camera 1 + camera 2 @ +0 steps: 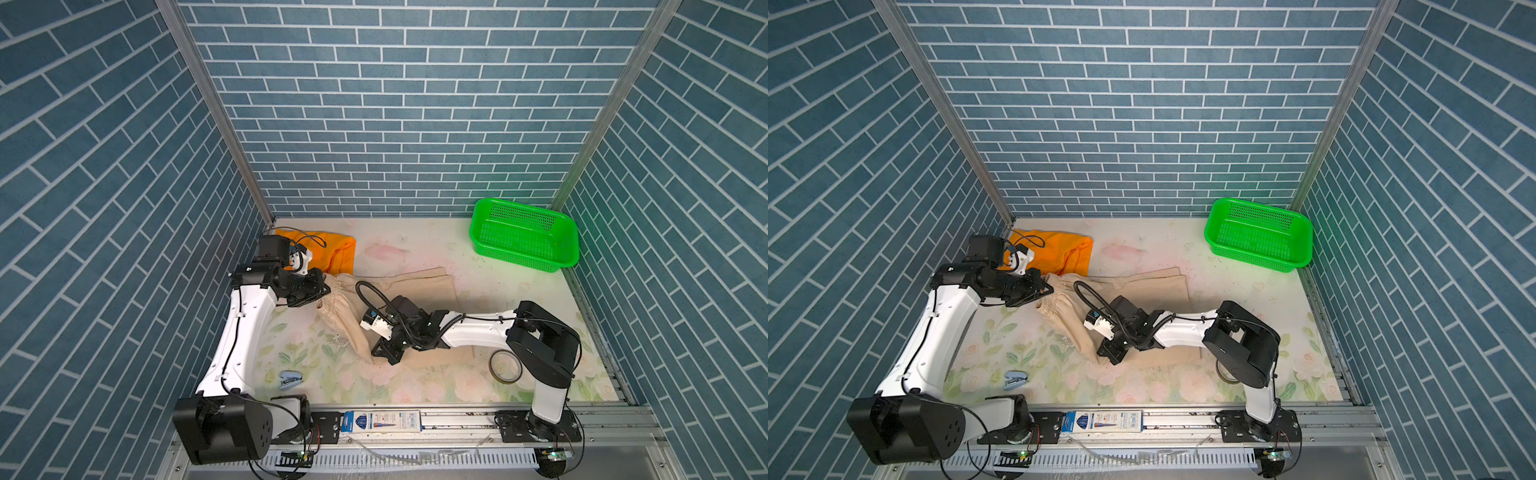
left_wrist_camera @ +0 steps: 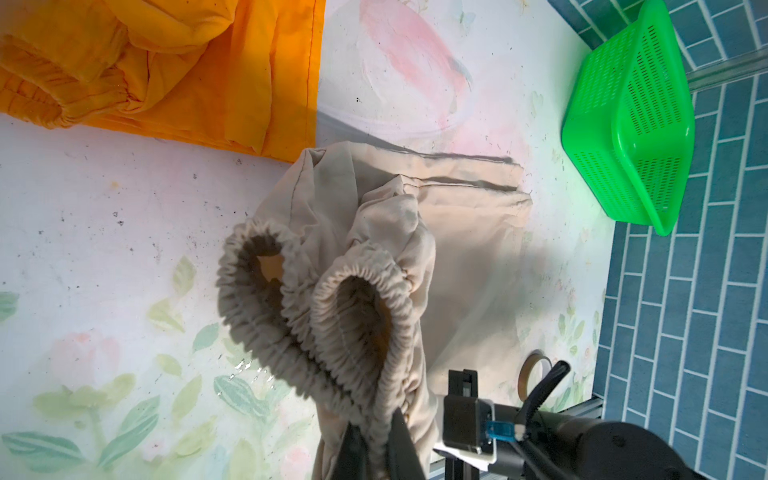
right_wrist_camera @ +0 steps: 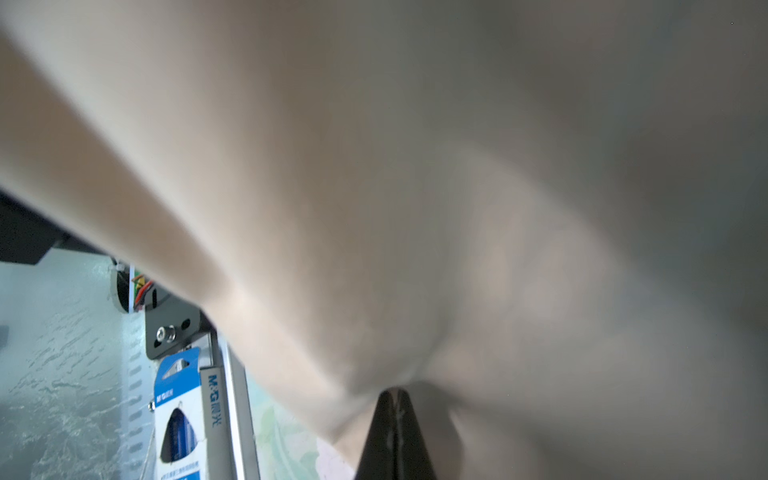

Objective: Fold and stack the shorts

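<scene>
– Beige shorts (image 1: 415, 282) (image 1: 1144, 282): where are they?

– In the middle of the floral table (image 1: 415, 245) in both top views. One leg runs toward the green basket (image 1: 524, 237) and the other lies under the right arm.

– Who has hold of them?

– Both arms. The left wrist view shows what the top views hide. The gathered waistband (image 2: 316, 299) is lifted into two loops, and the left gripper (image 2: 376, 440) pinches its elastic edge between dark fingers (image 2: 353, 453).

– And the right gripper (image 1: 384, 353)?

– From above it sits low on the near leg, with its tips buried in cloth. The right wrist view is nearly filled with blurred beige fabric, and the jaws are pressed together on a small fold of it.

– The orange shorts (image 1: 338, 253)?

– They are bunched in the back left corner, just beside the beige waistband, and neither gripper is on them. The left wrist view shows their ruched waistband (image 2: 54, 83).

– Anything further out?

– A tape roll (image 1: 505, 365) lies near the right arm's elbow and a small blue stapler (image 1: 289, 379) near the left arm. A blue pen box (image 3: 178, 411) lies on the front rail, and its lettering reads only in the right wrist view.
</scene>
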